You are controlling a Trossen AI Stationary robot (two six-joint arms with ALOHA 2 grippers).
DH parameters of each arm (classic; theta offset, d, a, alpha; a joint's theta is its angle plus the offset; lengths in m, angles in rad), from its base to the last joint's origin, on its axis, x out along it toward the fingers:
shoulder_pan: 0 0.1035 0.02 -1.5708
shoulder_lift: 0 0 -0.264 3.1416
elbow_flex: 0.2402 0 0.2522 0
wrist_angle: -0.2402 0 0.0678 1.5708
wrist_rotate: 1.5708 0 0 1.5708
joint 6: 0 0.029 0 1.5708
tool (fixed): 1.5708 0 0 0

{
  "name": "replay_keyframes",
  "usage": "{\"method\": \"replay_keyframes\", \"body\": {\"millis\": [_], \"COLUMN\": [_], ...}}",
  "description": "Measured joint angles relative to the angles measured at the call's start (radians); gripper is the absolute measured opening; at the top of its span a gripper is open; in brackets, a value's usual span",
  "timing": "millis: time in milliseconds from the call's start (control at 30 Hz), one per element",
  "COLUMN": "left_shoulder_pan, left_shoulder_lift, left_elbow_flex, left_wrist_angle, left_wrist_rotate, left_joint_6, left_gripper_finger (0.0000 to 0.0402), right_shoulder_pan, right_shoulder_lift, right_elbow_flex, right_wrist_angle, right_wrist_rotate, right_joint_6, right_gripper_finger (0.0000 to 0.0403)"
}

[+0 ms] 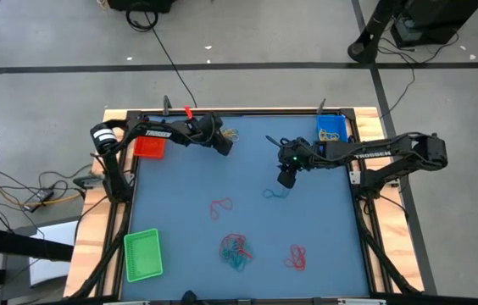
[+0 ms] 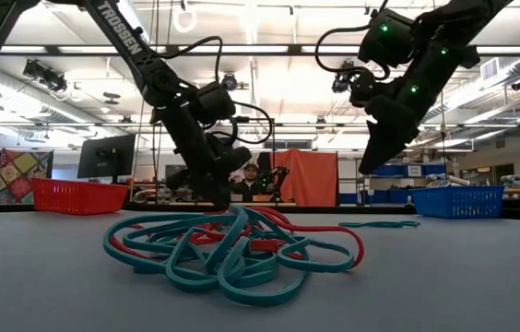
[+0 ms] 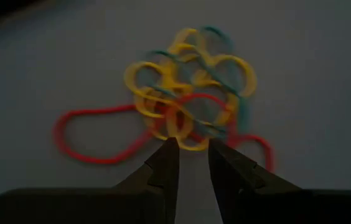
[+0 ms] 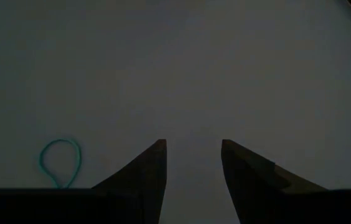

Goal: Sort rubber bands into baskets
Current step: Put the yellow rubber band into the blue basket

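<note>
A small tangle of yellow, red and teal rubber bands (image 3: 188, 93) lies on the blue table near its far edge (image 1: 230, 134). My left gripper (image 3: 193, 148) is low over the tangle's edge, open by a narrow gap. The right gripper (image 4: 192, 146) hangs open above the table (image 2: 371, 166), clear of a single teal band (image 4: 60, 162) that lies flat beside it (image 1: 275, 193). The red basket (image 1: 148, 146) stands far left, the blue basket (image 1: 330, 127) far right, the green basket (image 1: 142, 254) near left. My left gripper comes slanting down at the tangle, and its fingertips (image 3: 170, 146) stand on either side of a yellow loop (image 3: 193, 147) at the tangle's edge. Whether they touch that loop I cannot tell. The bands lie flat on the table.
A red band (image 1: 220, 206) lies mid-table. A teal and red heap (image 1: 236, 248) lies toward the near edge and fills the front of the low view (image 2: 232, 244). A further red band (image 1: 297, 257) lies to its right. A person sits in the room behind (image 2: 253, 175).
</note>
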Motion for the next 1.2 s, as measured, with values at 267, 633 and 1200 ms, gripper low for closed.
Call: {"method": "replay_keyframes", "body": {"millis": [267, 633, 1200], "left_shoulder_pan": [0.013, 0.012, 0.011], "left_shoulder_lift": [0.0, 0.028, 0.088], "left_elbow_flex": [0.0, 0.0, 0.019], "left_wrist_angle": [0.005, 0.042, 0.065], "left_wrist_rotate": [-0.033, -0.004, 0.091], "left_joint_6": [0.016, 0.011, 0.088], "left_gripper_finger": [0.0089, 0.0089, 0.0008], "right_shoulder_pan": [0.004, 0.031, 0.04], "right_shoulder_lift": [0.0, 0.0, 0.0], "right_elbow_flex": [0.0, 0.0, 0.0], "right_wrist_angle": [-0.004, -0.005, -0.016], "right_wrist_rotate": [0.0, 0.0, 0.001], "right_joint_6": [0.023, 0.034, 0.052], "right_gripper_finger": [0.0164, 0.0164, 0.0158]}}
